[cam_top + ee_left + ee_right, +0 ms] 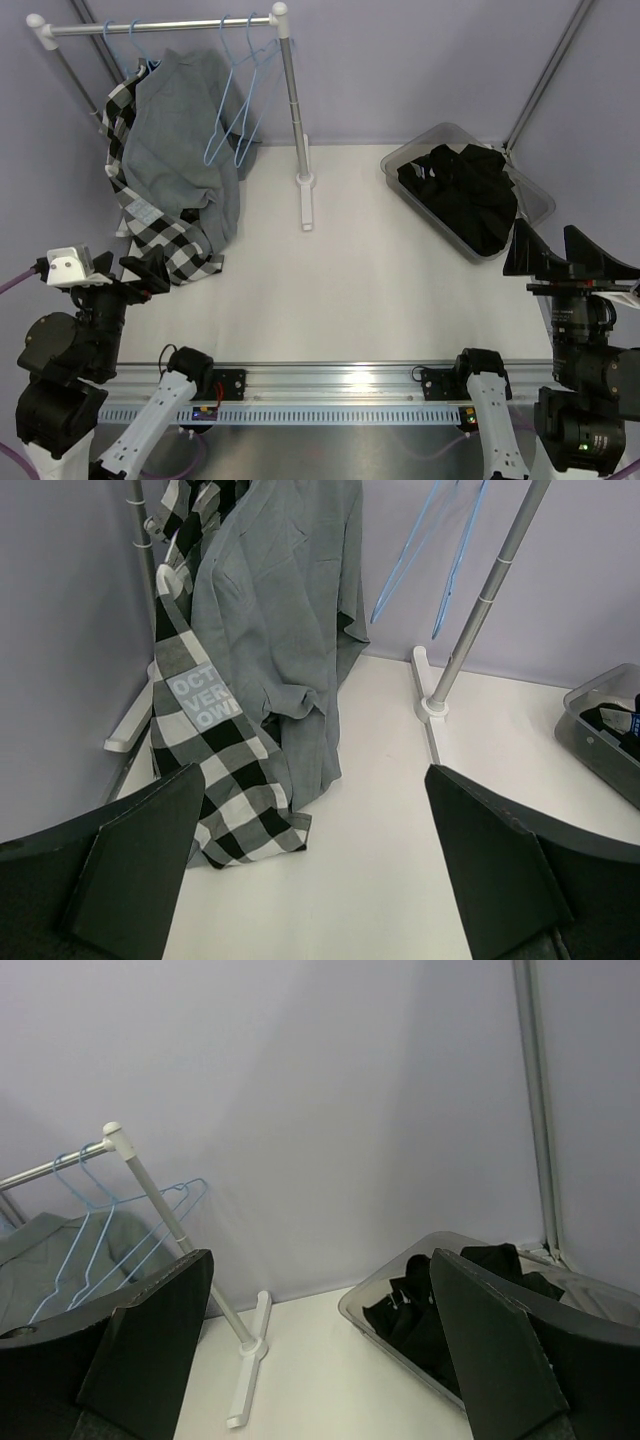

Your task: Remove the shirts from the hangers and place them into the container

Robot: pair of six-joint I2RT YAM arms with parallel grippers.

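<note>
shirts [462,195]: both black ones heaped in the tub, two others still on the rail.
tub [537,203]: far right of desk [350,290]; long axis runs diag., far-left to near-right.
hangers [240,110]: two blue ones bare on the rack [290,100].
right fingers [490,1340]: spread wide, nothing in them; tub just ahead and a bit left, near.
left fingers [140,850]: spread wide too, empty; well apart from tub, other side of desk.
nearer arm: right, by a lot.
by left arm: grey shirt [180,140] and checked shirt [165,240] draped off the rack, hems on desk.
my read: task not done yet; any tidy-up in the tub would fall to the right arm, reaching fwd along the tub's diag.
</note>
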